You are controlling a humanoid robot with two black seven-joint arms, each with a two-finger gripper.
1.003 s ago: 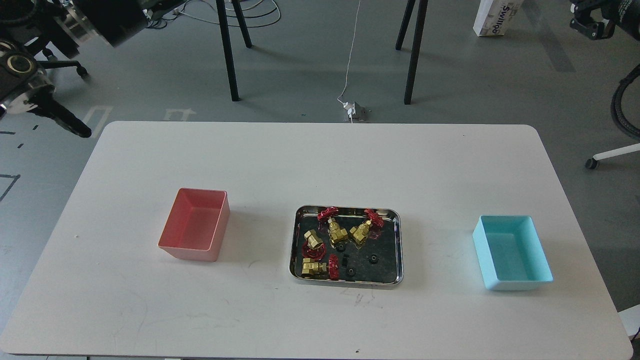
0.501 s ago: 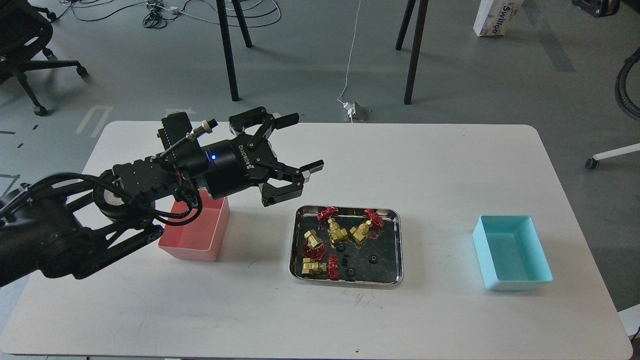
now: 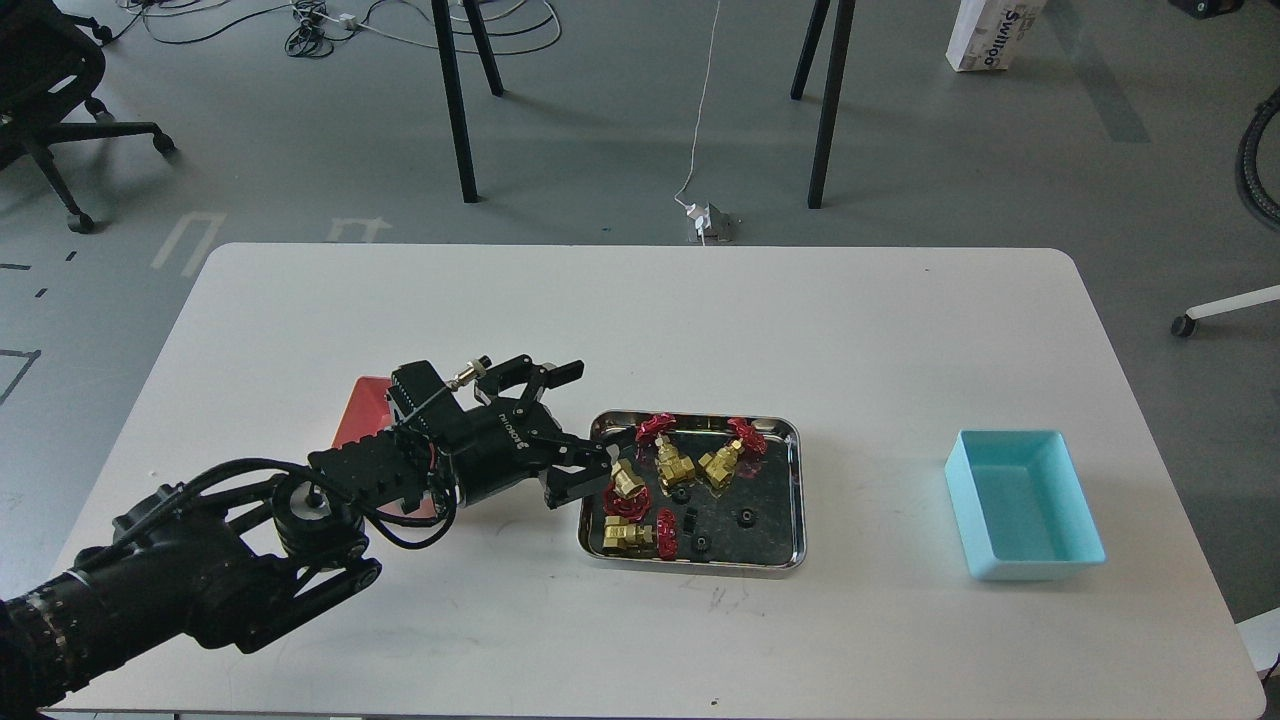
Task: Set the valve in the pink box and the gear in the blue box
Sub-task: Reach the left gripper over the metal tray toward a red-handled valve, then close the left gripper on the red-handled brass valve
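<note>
Four brass valves with red handwheels lie in a shiny steel tray (image 3: 798,490); the nearest valve (image 3: 628,482) is at the tray's left side. Several tiny black gears (image 3: 745,517) lie in the tray's front half. My left gripper (image 3: 585,415) is open and empty, low over the tray's left rim. One fingertip (image 3: 600,458) is right beside that nearest valve. The pink box (image 3: 355,405) is mostly hidden behind my left arm. The blue box (image 3: 1025,505) stands empty at the right. My right gripper is out of view.
The white table (image 3: 640,320) carries only the tray and the two boxes. My left arm (image 3: 220,570) crosses the table's front left corner. Chair and stand legs (image 3: 455,100) are on the floor beyond the far edge.
My left arm swung in from off the table at the upper left, passed above the pink box, then came down and toward me. Its open gripper now sits at the tray's left rim.
</note>
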